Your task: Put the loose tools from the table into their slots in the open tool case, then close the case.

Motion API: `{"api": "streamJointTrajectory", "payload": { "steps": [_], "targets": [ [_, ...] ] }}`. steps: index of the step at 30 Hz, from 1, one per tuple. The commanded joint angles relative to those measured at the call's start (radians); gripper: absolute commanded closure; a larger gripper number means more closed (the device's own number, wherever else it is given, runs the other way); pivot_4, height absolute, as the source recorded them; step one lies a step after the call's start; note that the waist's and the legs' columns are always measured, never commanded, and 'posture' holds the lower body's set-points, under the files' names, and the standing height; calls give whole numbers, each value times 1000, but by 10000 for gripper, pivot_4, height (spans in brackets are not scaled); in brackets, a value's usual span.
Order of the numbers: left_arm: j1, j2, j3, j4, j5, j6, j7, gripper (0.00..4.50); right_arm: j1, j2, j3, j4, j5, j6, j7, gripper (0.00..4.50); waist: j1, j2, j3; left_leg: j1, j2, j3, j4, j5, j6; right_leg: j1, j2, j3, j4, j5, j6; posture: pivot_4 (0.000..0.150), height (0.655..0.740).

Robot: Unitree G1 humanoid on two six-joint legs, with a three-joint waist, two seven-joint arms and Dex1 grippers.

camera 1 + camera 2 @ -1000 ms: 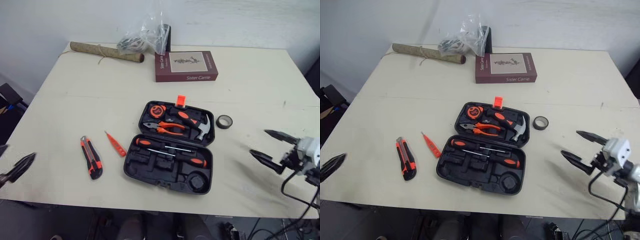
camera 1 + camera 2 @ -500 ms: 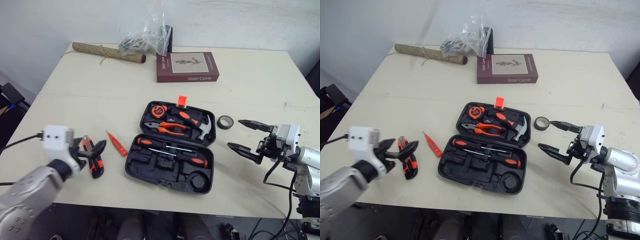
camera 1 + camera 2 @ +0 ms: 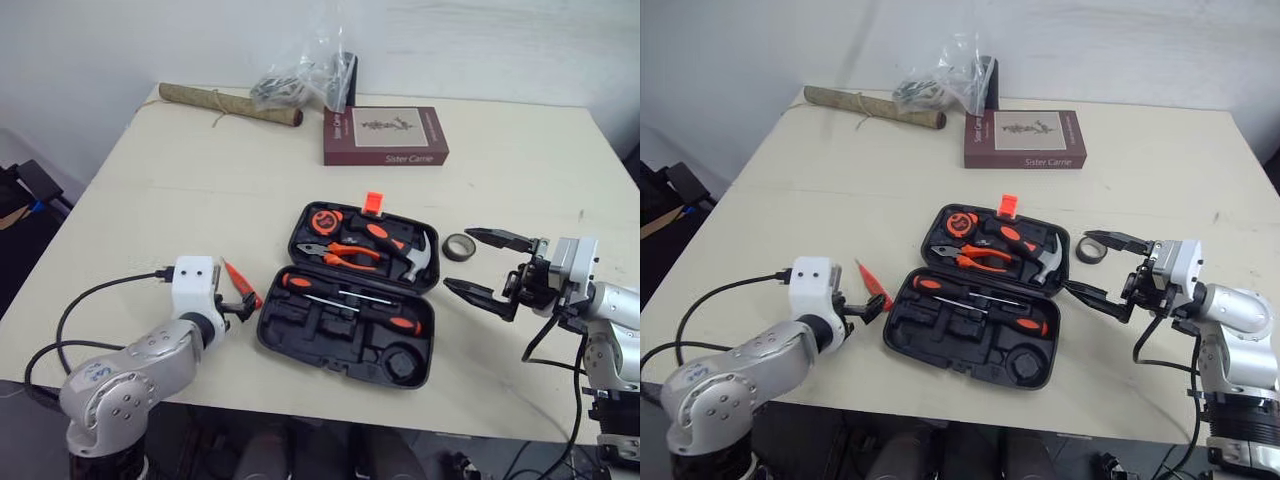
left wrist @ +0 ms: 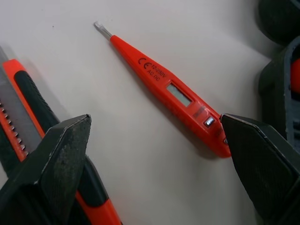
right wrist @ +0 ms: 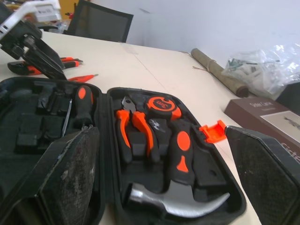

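Left wrist view: left fingers (image 4: 61,159) wide, empty, astride tester (image 4: 168,91); right fingers (image 3: 475,295) wide, empty.

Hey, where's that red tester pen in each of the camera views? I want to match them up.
Left eye view: tester pen on the table, just left of the open tool case.
Right eye view: tester pen again just left of the case.
Left wrist view: tester pen lying diagonally, butt end beside the case's edge.
Right wrist view: tester pen, a small red sliver beyond the case.
Shared landmark: the black tool case.
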Motion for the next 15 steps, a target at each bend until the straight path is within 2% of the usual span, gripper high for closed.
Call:
{"api": "streamJointTrajectory", "payload": {
  "steps": [1, 8, 15],
  "targets": [
    [-35, -41, -33, 37, 70, 33, -10, 0, 13, 2, -5, -63, 28, 18, -11, 269, 5, 0, 0, 0, 0, 0, 0, 0, 0, 0, 0, 0, 0, 0, 0, 1500, 7400],
    [-43, -106, -50, 42, 166, 70, -60, 0, 24, -2, -6, -96, 38, 52, -19, 269, 11, 0, 0, 0, 0, 0, 1, 0, 0, 0, 0, 0, 0, 0, 0, 1500, 7400],
    [-7, -82, -21, -13, 234, 129, -147, 0, 12, -4, 2, -105, 41, 72, -23, 269, 7, 0, 0, 0, 0, 1, 1, 0, 0, 0, 0, 1, 0, 0, 0, 1500, 7400]
  ]
}}
